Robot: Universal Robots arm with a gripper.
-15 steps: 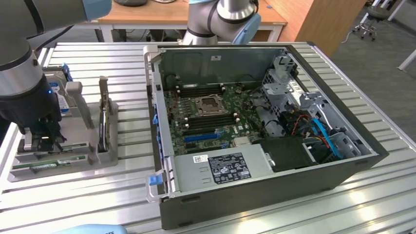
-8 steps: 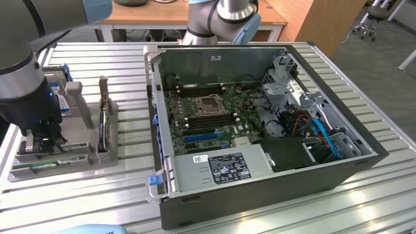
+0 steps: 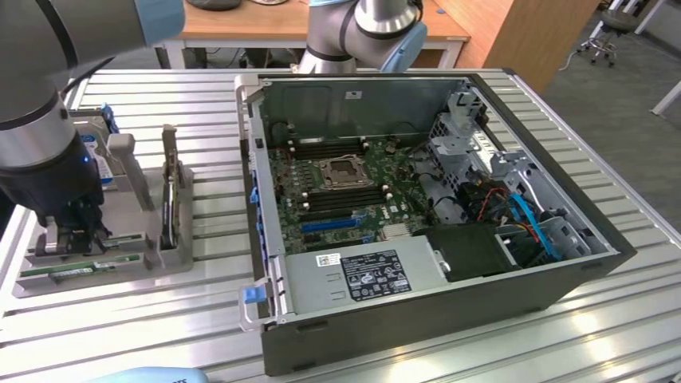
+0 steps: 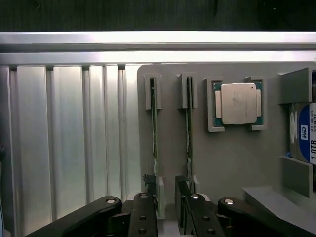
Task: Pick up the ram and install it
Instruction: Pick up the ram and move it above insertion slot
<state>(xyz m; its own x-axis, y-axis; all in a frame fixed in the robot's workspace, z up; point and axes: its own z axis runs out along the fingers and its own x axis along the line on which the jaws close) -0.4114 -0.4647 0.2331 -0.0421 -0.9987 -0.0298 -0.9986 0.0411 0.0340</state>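
Observation:
Two ram sticks stand on edge in slots of a grey tray (image 4: 170,123): one ram (image 4: 154,128) and a second ram (image 4: 189,128) beside it, both thin green boards. My gripper (image 4: 166,190) hovers open over their near ends, with one dark finger (image 4: 148,200) in front of the first stick and the other in front of the second. Nothing is held between the fingers. In the exterior view the gripper (image 3: 80,238) hangs over the tray (image 3: 171,259) at the exterior view's left, with a green ram (image 3: 80,271) just below it.
A square silver processor (image 4: 238,102) and a hard drive (image 4: 306,131) with a blue-white label sit in the same tray. An open computer case (image 3: 426,279) lies on the slatted metal table (image 3: 159,319), its motherboard (image 3: 352,203) exposed. The arm's base (image 3: 352,40) stands behind it.

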